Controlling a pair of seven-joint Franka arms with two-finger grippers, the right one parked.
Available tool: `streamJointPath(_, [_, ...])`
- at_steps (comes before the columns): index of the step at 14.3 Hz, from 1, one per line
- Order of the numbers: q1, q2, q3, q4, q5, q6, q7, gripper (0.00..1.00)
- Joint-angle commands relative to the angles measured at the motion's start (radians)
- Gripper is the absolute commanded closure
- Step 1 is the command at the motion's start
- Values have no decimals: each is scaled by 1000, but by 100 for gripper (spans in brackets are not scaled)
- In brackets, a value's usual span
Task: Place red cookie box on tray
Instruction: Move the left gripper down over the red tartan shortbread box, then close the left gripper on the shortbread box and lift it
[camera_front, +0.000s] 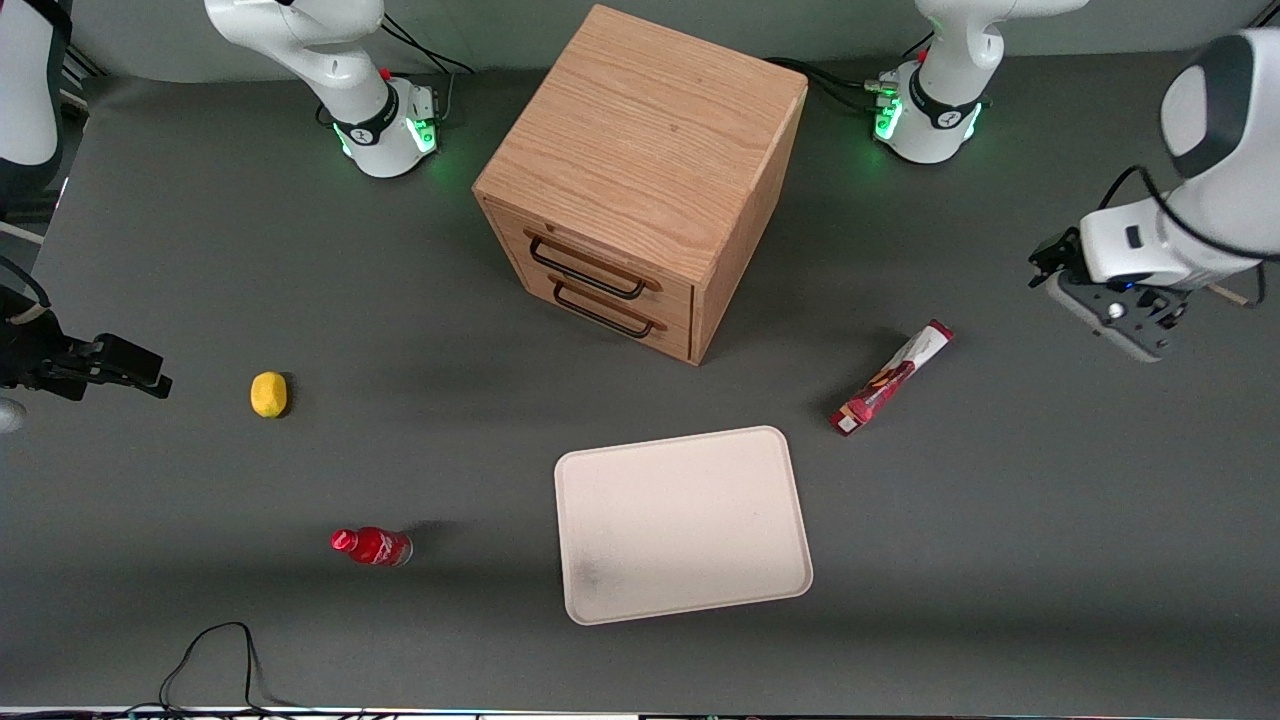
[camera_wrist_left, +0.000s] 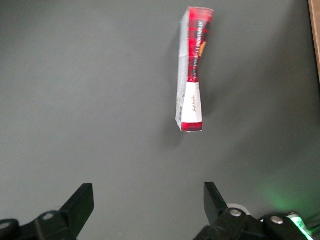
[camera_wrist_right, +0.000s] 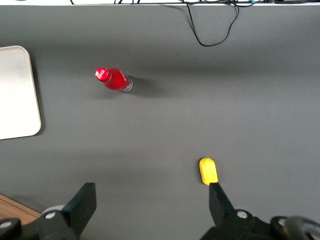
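Working arm cut off by the front view's edge, upper links out of frame. Gripper seen only in part in the wrist view: fingers cropped at the base, wide apart, holding nothing. Print on the red cookie box too small to read. Tray cropped in the parked arm's wrist view, only one end showing. Label on the red bottle illegible. Drawer interiors of the wooden cabinet hidden.
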Motion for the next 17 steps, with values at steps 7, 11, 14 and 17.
streamJointPath(7, [-65,123,-94,-174,6,312,-45,3])
streamJointPath(11, [-92,237,-92,-175,7,458,-123,3])
streamJointPath(14, [-103,289,-89,-178,15,524,-131,3])
streamJointPath(17, [-109,316,-85,-233,15,633,-131,10])
